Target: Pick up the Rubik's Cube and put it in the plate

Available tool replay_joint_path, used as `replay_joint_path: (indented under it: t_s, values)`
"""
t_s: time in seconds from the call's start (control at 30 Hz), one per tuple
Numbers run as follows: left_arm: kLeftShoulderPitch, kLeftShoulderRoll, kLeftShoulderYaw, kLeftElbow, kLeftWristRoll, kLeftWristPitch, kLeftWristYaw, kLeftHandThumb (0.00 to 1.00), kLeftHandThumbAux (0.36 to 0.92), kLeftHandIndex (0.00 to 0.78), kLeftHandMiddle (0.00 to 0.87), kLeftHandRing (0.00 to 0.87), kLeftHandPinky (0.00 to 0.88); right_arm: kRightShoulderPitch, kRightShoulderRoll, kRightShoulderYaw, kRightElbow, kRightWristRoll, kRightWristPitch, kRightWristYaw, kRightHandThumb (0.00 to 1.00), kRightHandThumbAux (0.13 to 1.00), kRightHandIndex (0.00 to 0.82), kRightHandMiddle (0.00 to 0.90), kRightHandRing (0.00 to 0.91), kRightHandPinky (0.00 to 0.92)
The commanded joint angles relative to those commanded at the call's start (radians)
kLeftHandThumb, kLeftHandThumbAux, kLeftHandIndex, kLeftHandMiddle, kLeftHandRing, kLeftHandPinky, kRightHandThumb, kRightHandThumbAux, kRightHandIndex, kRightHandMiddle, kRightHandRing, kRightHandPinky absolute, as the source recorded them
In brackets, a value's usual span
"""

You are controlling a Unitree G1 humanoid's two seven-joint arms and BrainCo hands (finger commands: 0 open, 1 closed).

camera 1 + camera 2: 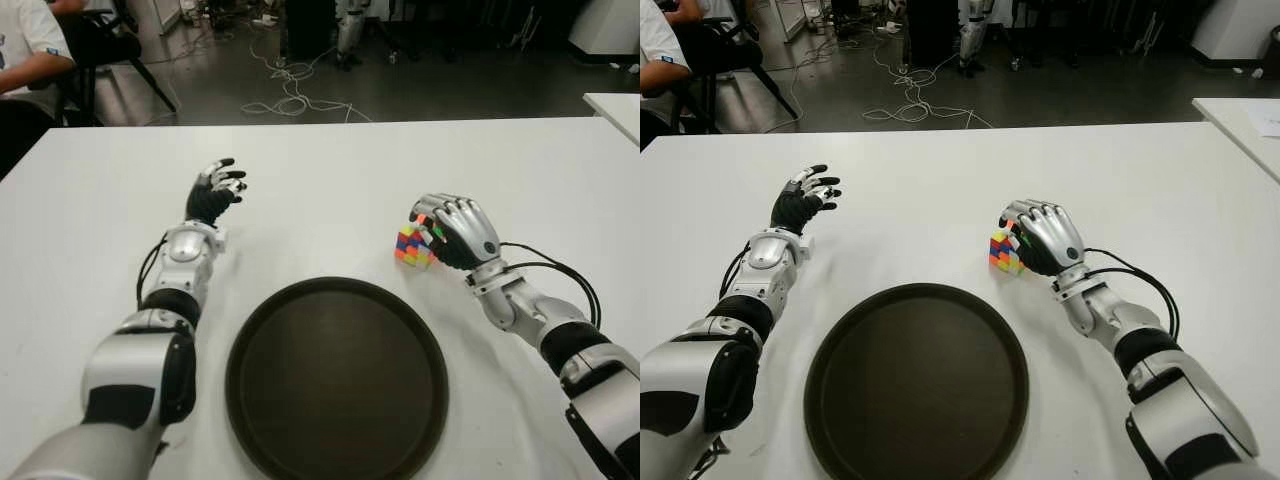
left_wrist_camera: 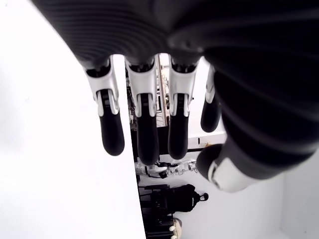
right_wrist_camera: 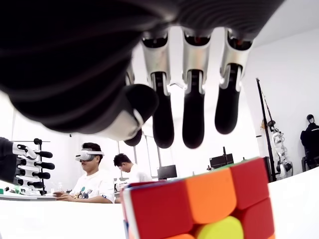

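My right robot hand (image 1: 452,232) sits right of centre in the frame, cupped over the Rubik's Cube (image 1: 415,245) — fingers (image 3: 192,119) arched above it with a gap showing, nothing gripped. The cube rests on the white table (image 1: 330,180), just beyond the upper right rim of the dark round plate (image 1: 240,400) at bottom centre. My left robot hand (image 1: 215,192) shows at centre left, fingers spread — holding nothing.

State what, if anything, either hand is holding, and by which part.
Nothing is held. The right hand hovers open over the cube, fingers clear of it; the left hand is open.
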Motion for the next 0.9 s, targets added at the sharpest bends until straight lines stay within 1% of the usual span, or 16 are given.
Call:
replay_joint_path:
  t_s: [0.03, 0.07, 0.13, 0.17, 0.2, 0.27, 0.37, 0.43, 0.67, 0.8, 0.9]
  values:
    - [0.0, 0.0, 0.0, 0.0, 0.0, 0.0, 0.0, 0.439, 0.715, 0.204, 0.3, 0.3, 0.312, -0.001, 0.003, -0.002, 0.006, 0.004, 0.003, 0.006, 0.608, 0.615, 0.28, 0.224, 0.229, 0.263]
    - [0.0, 0.0, 0.001, 0.0, -0.001, 0.0, 0.0, 0.439, 0.715, 0.206, 0.301, 0.302, 0.315, -0.002, 0.005, -0.004, 0.01, 0.007, 0.005, 0.011, 0.506, 0.562, 0.183, 0.153, 0.168, 0.202]
    - [0.0, 0.0, 0.001, 0.0, -0.001, -0.001, 0.0, 0.439, 0.714, 0.208, 0.301, 0.304, 0.317, -0.004, 0.008, -0.006, 0.016, 0.012, 0.008, 0.021, 0.418, 0.515, 0.099, 0.091, 0.115, 0.15]
    - [0.0, 0.0, 0.001, 0.001, -0.001, -0.001, 0.0, 0.44, 0.716, 0.211, 0.303, 0.307, 0.319, -0.005, 0.01, -0.008, 0.018, 0.016, 0.009, 0.028, 0.373, 0.476, 0.063, 0.058, 0.073, 0.121]
    - [0.001, 0.0, 0.002, 0.0, -0.002, -0.002, -0.001, 0.44, 0.717, 0.211, 0.304, 0.308, 0.32, -0.008, 0.015, -0.013, 0.024, 0.024, 0.019, 0.054, 0.357, 0.463, 0.05, 0.046, 0.059, 0.111]
    - [0.001, 0.0, 0.004, 0.0, -0.004, -0.001, -0.002, 0.431, 0.712, 0.206, 0.298, 0.3, 0.311, -0.011, 0.022, -0.02, 0.027, 0.038, 0.041, 0.101, 0.283, 0.369, 0.02, 0.019, 0.024, 0.045]
    - [0.0, 0.001, 0.004, 0.001, -0.004, 0.0, -0.003, 0.42, 0.709, 0.203, 0.298, 0.295, 0.301, -0.01, 0.025, -0.025, 0.018, 0.051, 0.065, 0.145, 0.237, 0.313, 0.006, 0.006, 0.007, 0.014]
    - [0.0, 0.002, 0.003, 0.001, -0.003, 0.001, -0.004, 0.417, 0.71, 0.203, 0.299, 0.294, 0.299, -0.009, 0.027, -0.029, 0.01, 0.057, 0.084, 0.17, 0.225, 0.295, 0.003, 0.003, 0.003, 0.007]
    - [0.0, 0.004, 0.004, 0.001, -0.003, -0.002, -0.009, 0.438, 0.72, 0.208, 0.3, 0.296, 0.306, -0.005, 0.034, -0.039, -0.013, 0.066, 0.166, 0.239, 0.221, 0.225, 0.0, 0.0, 0.0, 0.0]
    - [-0.002, 0.005, 0.001, 0.002, 0.0, -0.001, -0.004, 0.441, 0.727, 0.214, 0.305, 0.3, 0.306, -0.006, 0.039, -0.038, -0.021, 0.067, 0.221, 0.263, 0.235, 0.205, 0.0, 0.0, 0.0, 0.0]
    - [0.001, 0.006, 0.0, 0.002, 0.0, -0.002, -0.008, 0.44, 0.729, 0.214, 0.304, 0.303, 0.31, -0.005, 0.049, -0.045, -0.016, 0.075, 0.259, 0.273, 0.242, 0.193, 0.0, 0.0, 0.0, 0.0]
